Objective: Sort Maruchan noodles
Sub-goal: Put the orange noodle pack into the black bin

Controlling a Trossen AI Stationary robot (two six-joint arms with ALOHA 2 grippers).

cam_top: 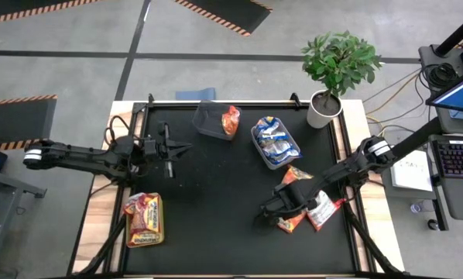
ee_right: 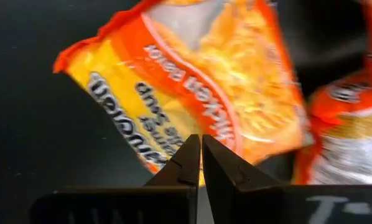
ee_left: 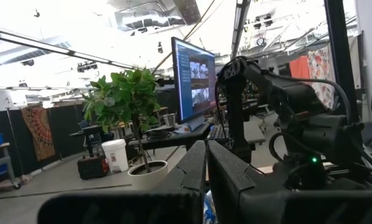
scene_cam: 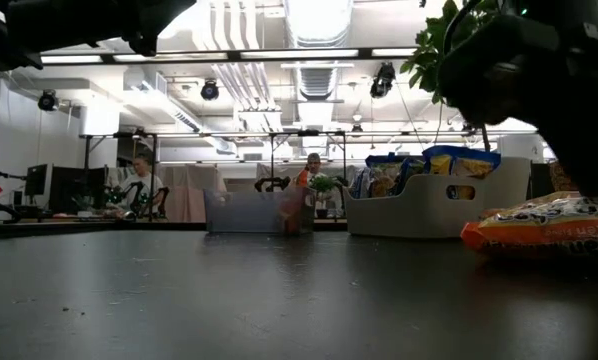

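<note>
My right gripper [cam_top: 278, 215] [ee_right: 201, 138] is low over the table's right part, shut on an orange noodle packet [cam_top: 290, 225] [ee_right: 198, 81]. Beside it lie a red-and-white packet [cam_top: 322, 209] and another orange packet [cam_top: 296, 177]. A grey bin [cam_top: 207, 122] holds an orange packet [cam_top: 230, 120]. A second grey bin [cam_top: 256, 146] holds blue-and-yellow packets [cam_top: 275, 139]. A yellow-green bin [cam_top: 160, 225] near the left front corner holds red-and-pink packets [cam_top: 141, 215]. My left gripper [cam_top: 183, 148] [ee_left: 204, 149] is shut, holds nothing, and stays above the table's left part. My right gripper pinches the orange packet by its crinkled edge [ee_right: 173, 158] near a corner, coming from above at a slant from the table's right. The fingertips hide the exact spot. The packet spreads out tilted beyond the fingers; I cannot tell whether it is clear of the table.
A potted plant [cam_top: 336, 66] stands at the far right corner, outside the black mat. The mat's middle and near part [cam_top: 216, 225] are bare. A monitor and keyboard sit beyond the right edge. People show in the room behind the table in the low view.
</note>
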